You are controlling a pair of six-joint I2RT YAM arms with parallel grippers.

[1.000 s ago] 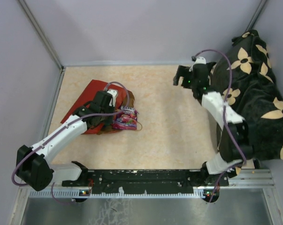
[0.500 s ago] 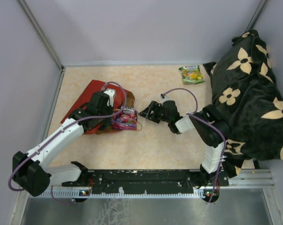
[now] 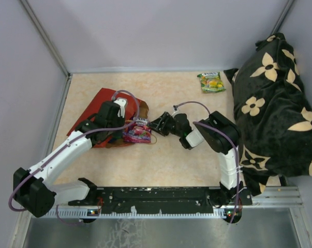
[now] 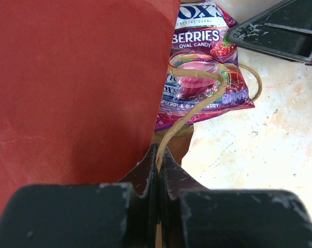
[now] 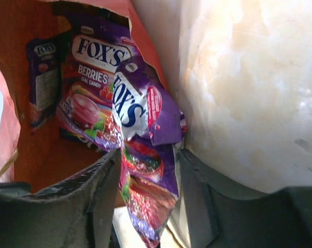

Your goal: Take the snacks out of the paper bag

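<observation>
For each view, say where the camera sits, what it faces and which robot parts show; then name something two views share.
Top external: above, behind the bases, looking down on the red paper bag; both arms show.
Left wrist: on the left arm, facing the bag; left claw shut on its loop handle.
Right wrist: on the right arm, facing the bag's mouth; right claw straddles a crumpled Fox's packet.
Shared: both wrist views show a Fox's Berries packet.

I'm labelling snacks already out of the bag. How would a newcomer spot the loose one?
Find the black flowered cloth on the table's right side. Just left of its far corner, near the back wall, lies a small green packet. It is the only green one and lies alone; the purple packets are at the red bag's mouth.
</observation>
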